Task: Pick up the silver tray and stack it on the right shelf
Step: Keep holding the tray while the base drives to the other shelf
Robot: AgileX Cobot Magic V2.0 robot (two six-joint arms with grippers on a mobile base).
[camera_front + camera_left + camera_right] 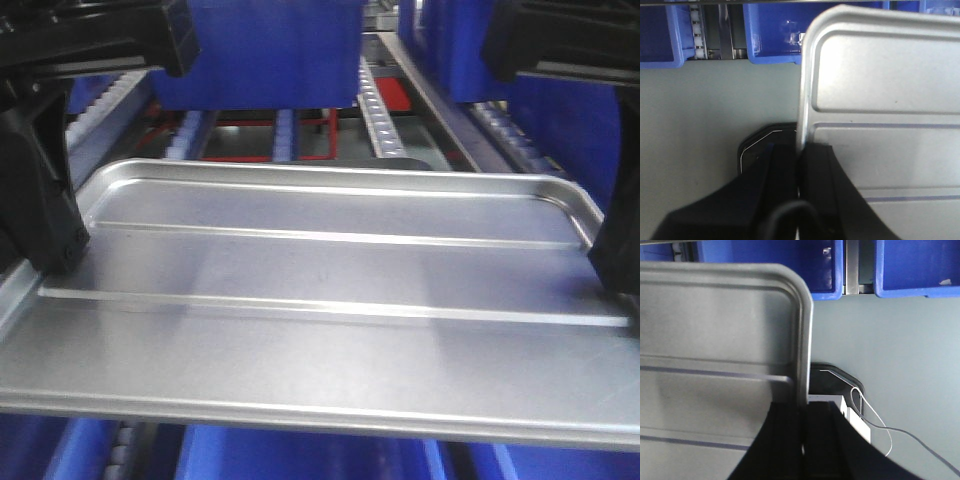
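Exterior front-facing view: left fingers (40,195) and right fingers (620,255) pinch opposite rims of the silver tray (320,300)

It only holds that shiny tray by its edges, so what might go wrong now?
The left gripper and right gripper pinch only the thin rim of the tray; the smooth metal might slip or tilt.
The blue bins stand close ahead; the wide tray might bump them on its way to the roller rails.
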